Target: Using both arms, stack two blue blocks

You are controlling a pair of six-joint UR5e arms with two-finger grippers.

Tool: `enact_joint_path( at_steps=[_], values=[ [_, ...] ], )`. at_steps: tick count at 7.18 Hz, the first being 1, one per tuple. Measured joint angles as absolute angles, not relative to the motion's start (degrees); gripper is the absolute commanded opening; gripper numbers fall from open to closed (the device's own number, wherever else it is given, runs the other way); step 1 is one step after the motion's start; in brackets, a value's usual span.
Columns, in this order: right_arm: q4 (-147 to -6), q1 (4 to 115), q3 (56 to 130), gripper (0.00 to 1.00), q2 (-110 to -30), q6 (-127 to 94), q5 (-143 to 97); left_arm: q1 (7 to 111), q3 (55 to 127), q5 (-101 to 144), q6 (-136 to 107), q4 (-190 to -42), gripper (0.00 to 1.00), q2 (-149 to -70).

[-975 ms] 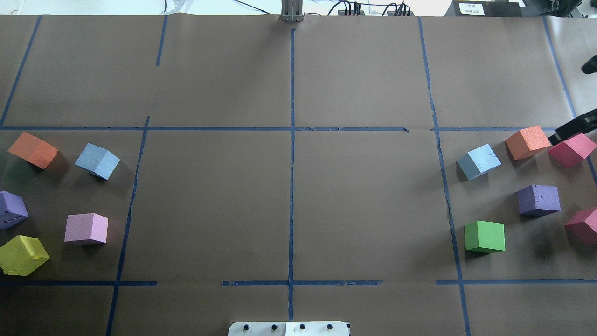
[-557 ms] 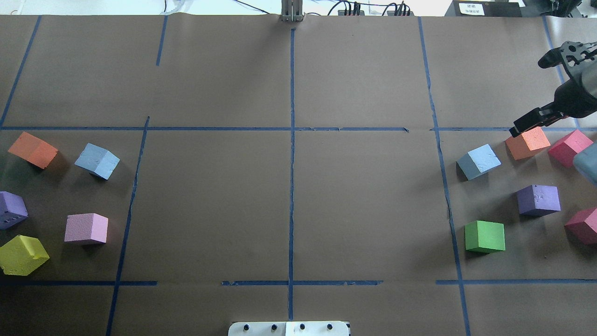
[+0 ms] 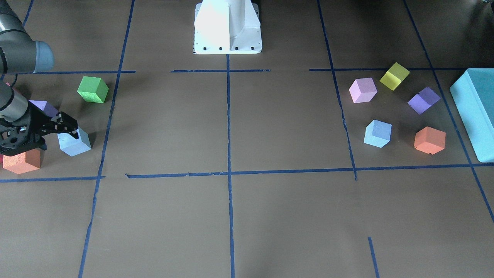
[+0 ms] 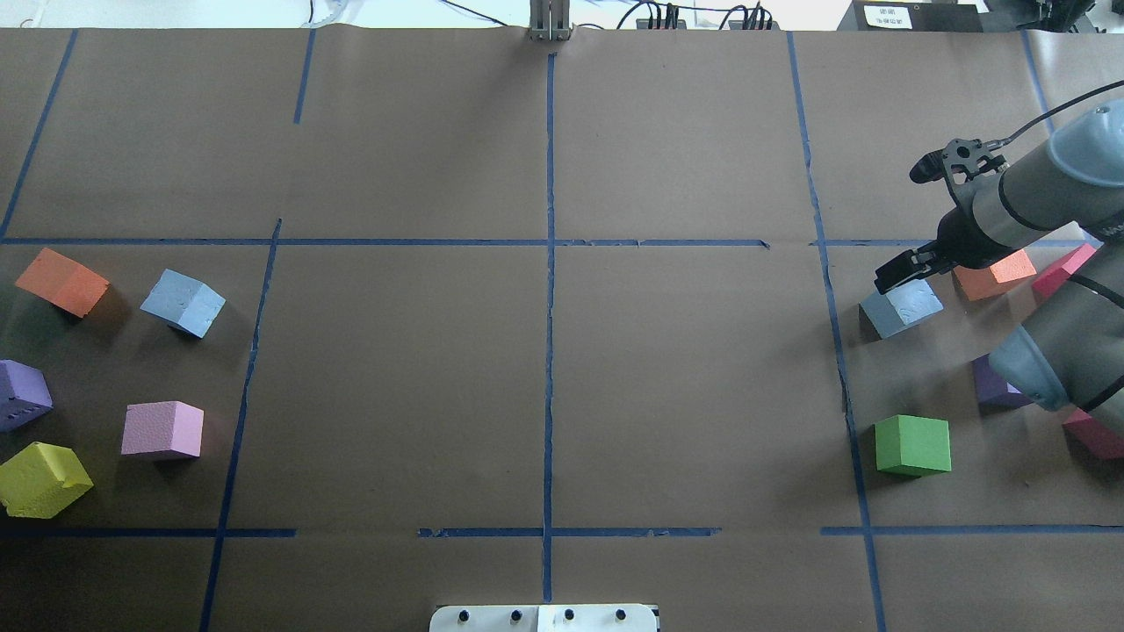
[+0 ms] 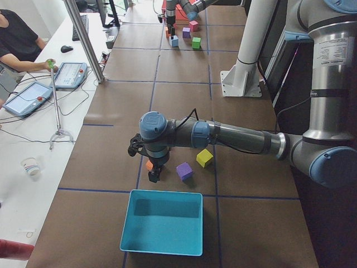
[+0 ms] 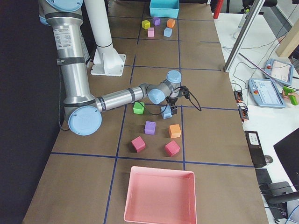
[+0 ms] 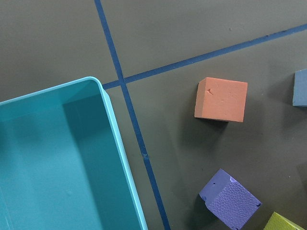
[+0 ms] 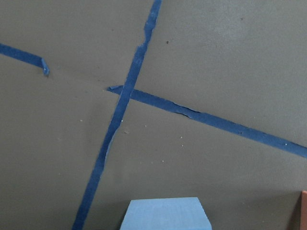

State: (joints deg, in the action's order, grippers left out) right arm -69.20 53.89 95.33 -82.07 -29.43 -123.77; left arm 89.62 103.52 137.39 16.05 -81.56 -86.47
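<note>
One pale blue block (image 4: 183,303) lies on the left side of the table, but on the right in the front view (image 3: 378,133); its edge shows in the left wrist view (image 7: 301,87). The other blue block (image 4: 902,307) lies on the right side (image 3: 74,143). My right gripper (image 4: 913,266) hovers open just above its far edge (image 3: 50,135); the block fills the bottom of the right wrist view (image 8: 165,214). My left gripper (image 5: 153,176) shows only in the exterior left view, over the orange cube beside the teal bin; I cannot tell whether it is open or closed.
Orange (image 4: 992,274), purple (image 4: 997,386), green (image 4: 913,445) and red (image 4: 1093,430) cubes surround the right block. Orange (image 4: 61,281), purple (image 4: 22,395), pink (image 4: 162,430) and yellow (image 4: 42,478) cubes lie left. A teal bin (image 3: 474,112), pink tray (image 6: 159,196) and white pedestal (image 3: 227,27) stand nearby.
My right arm has come in from the table's right edge, moving leftward past the orange cube until its gripper is over the right blue block. No block has moved.
</note>
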Motion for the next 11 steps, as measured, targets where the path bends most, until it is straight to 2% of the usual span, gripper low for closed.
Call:
enact_joint_path(
  at_steps=[1,2,3,4,7,10,11],
  values=[
    [-69.1,53.0,94.6,0.99,-82.2,-29.6,-123.1,89.6,103.7,137.4,16.1,-81.6,1.00,-86.5],
    [-69.0,52.2,93.9,0.70,-82.2,-29.7,-122.7,89.6,104.0,137.4,16.0,-81.6,1.00,-86.5],
    [-69.0,51.5,93.5,0.19,-82.2,-29.8,-122.4,89.6,104.2,137.5,16.0,-81.6,1.00,-86.5],
    [-69.1,51.0,93.2,0.02,-82.0,-30.0,-122.3,89.6,104.4,137.5,16.0,-81.6,1.00,-86.5],
    [-69.7,50.4,93.6,0.00,-78.7,-32.6,-123.0,89.6,105.9,137.5,15.8,-81.5,1.00,-86.5],
    [-77.6,43.7,93.1,0.01,-61.3,-53.2,-122.2,89.6,107.6,137.5,15.7,-81.5,1.00,-86.5],
    [-79.2,40.6,90.6,0.01,-55.4,-61.4,-119.7,89.6,107.9,137.5,15.7,-81.5,1.00,-86.5]
  ],
)
